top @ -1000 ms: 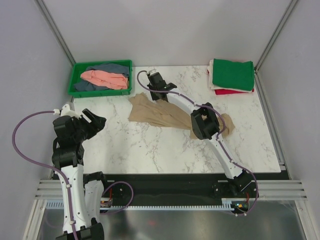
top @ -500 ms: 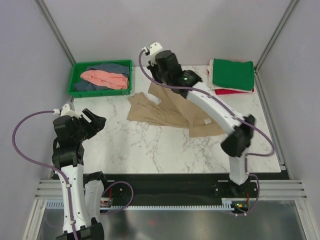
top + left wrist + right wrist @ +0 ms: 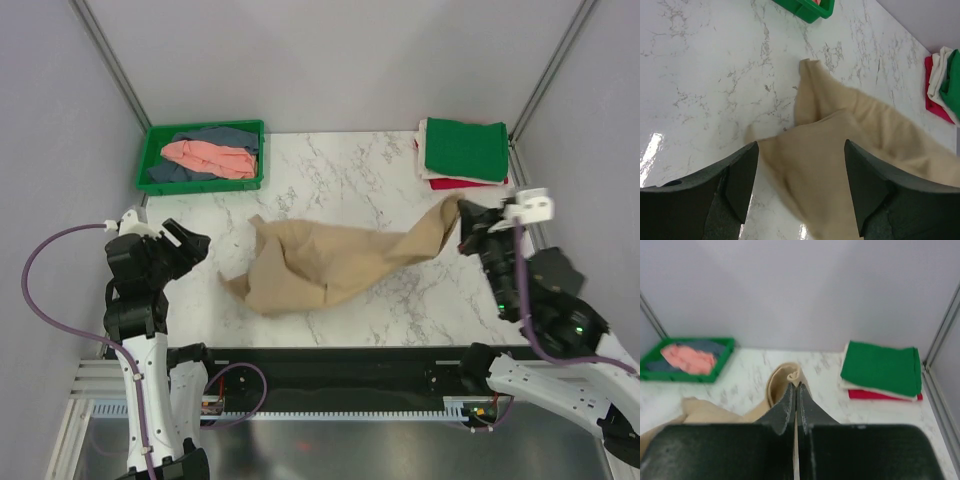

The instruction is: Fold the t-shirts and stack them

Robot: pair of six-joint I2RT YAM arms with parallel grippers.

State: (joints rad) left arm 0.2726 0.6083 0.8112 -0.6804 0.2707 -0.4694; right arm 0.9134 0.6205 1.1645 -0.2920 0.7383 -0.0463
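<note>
Tan t-shirt [image 3: 330, 265] is seen crumpled nearward and right of the green tray [image 3: 150, 160]. Its far end is clenched in the right gripper [image 3: 468, 228], apparently lifted. Left gripper [image 3: 192, 245] is held released, nearward of the tray.

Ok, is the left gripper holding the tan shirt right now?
No, the left gripper stands open and empty, and the tan shirt lies on the table beyond it.
</note>
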